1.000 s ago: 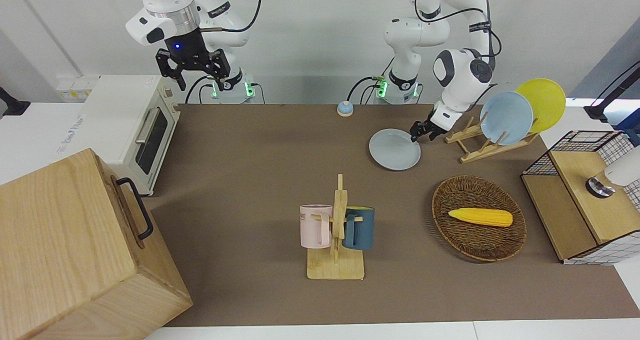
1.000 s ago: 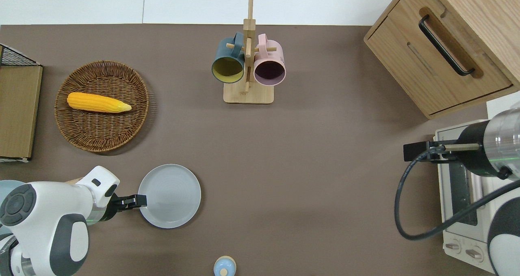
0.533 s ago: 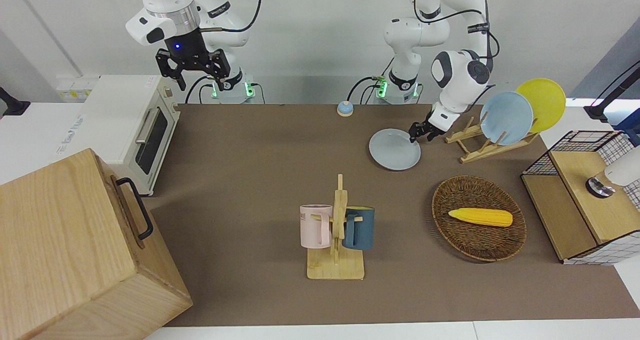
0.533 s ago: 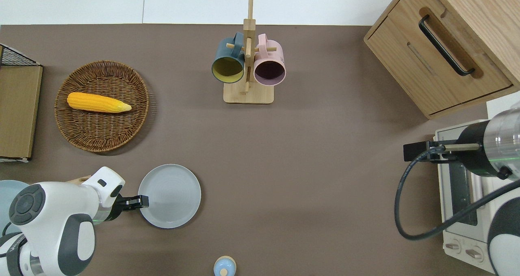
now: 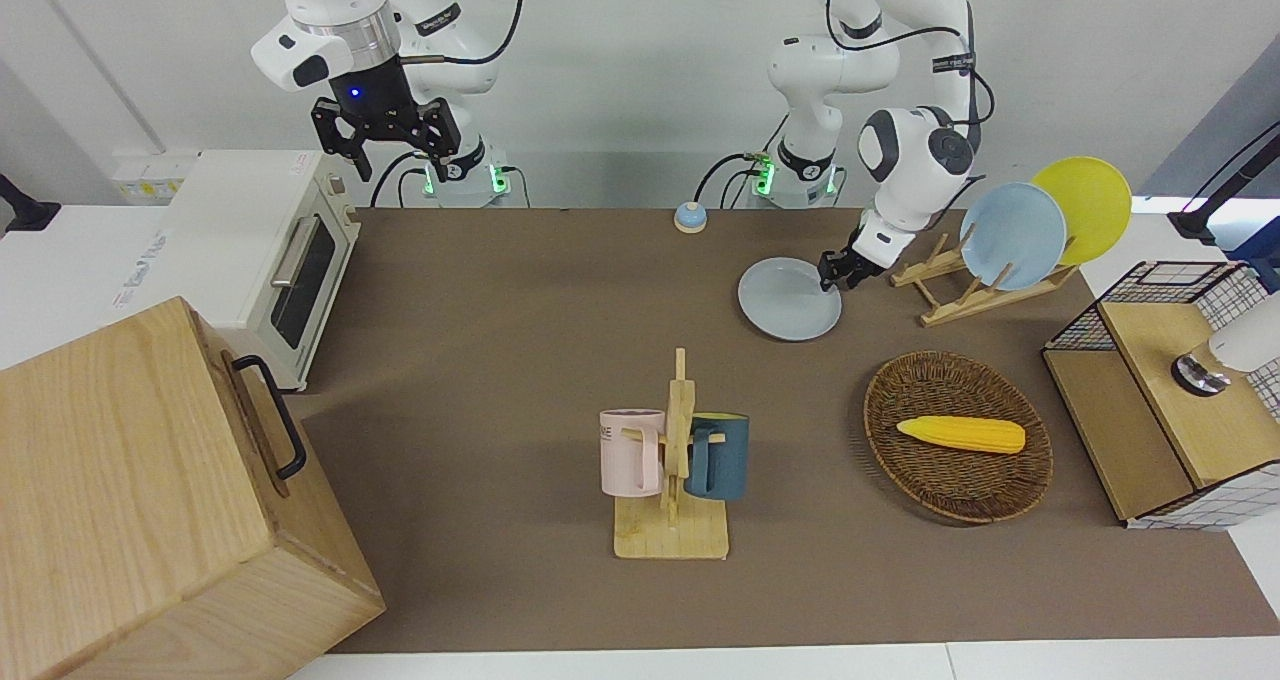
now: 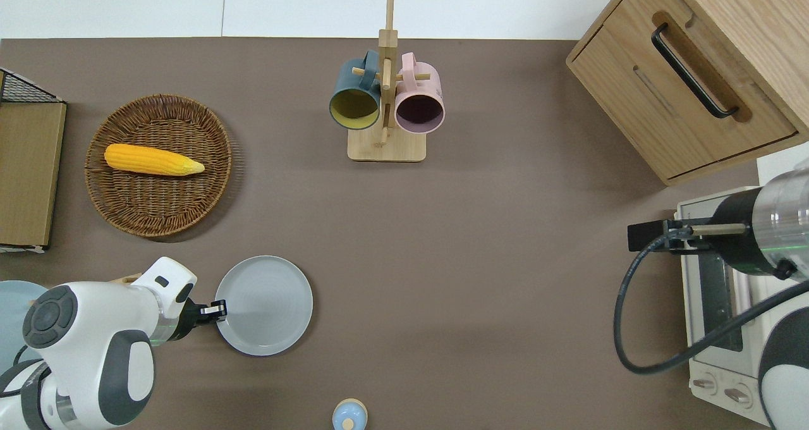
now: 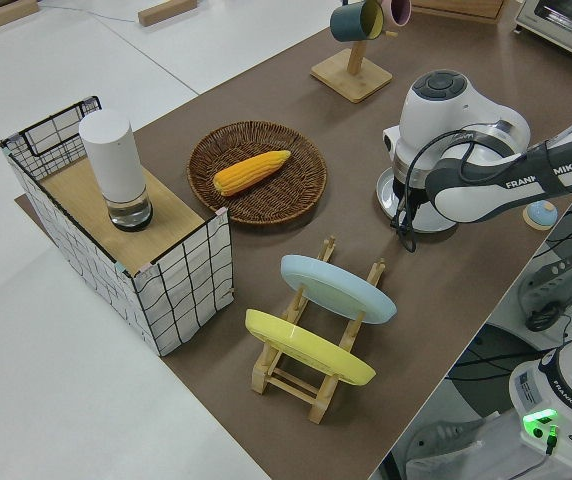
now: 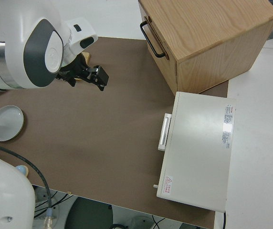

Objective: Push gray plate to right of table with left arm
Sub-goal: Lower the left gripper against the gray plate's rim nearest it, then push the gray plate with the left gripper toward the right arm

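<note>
The left pincer [image 6: 218,308] is set low at the rim of the gray plate [image 6: 265,305], on the edge toward the left arm's end of the table [image 6: 505,278]; whether it is touching cannot be told, but its fingers are nearly together. It is judged to be placed there so that a sideways shove would slide the plate toward the right arm's end. The plate lies flat, nearer to the robots than the wicker basket [image 6: 110,193], in which a corn cob [image 6: 152,160] is held. The mug rack [image 6: 385,145] stands farther from the robots than the plate; a dark blue mug [image 6: 354,98] and a pink mug [image 6: 418,101] are hung on it. The push is judged barely begun. The right arm is parked, its pincer [image 5: 385,130] seen spread apart.
</note>
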Motion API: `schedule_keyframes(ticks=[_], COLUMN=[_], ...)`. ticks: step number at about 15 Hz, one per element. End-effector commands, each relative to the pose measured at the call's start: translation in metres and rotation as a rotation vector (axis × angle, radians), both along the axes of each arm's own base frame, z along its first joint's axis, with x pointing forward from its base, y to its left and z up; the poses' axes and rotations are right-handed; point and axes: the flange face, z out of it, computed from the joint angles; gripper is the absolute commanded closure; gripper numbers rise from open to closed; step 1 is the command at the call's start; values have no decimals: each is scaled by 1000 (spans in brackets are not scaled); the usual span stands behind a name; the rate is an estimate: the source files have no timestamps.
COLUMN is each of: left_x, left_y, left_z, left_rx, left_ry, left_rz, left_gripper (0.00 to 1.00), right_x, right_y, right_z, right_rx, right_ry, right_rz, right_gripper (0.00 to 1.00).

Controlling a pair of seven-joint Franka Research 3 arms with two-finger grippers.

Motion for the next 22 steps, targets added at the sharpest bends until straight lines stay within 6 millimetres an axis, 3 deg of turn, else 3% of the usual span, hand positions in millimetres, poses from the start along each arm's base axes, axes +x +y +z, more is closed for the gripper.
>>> schedule_keyframes(ticks=[1, 11, 22], left_x=[-2, -5, -23], left_y=[-4, -40, -143], left_z=[-3, -6, -4], left_rx=[-13, -23, -38], left_ry=[-11, 10, -8], left_rz=[68, 110, 129], left_gripper=[998, 1000, 1000], right_x=[-8, -8, -8], right_y=[0, 0, 0], right_z=[0, 0, 0], right_rx=[9, 9, 9], right_ry=[3, 3, 3], right_rz=[-22, -22, -20], right_gripper=[5, 5, 5])
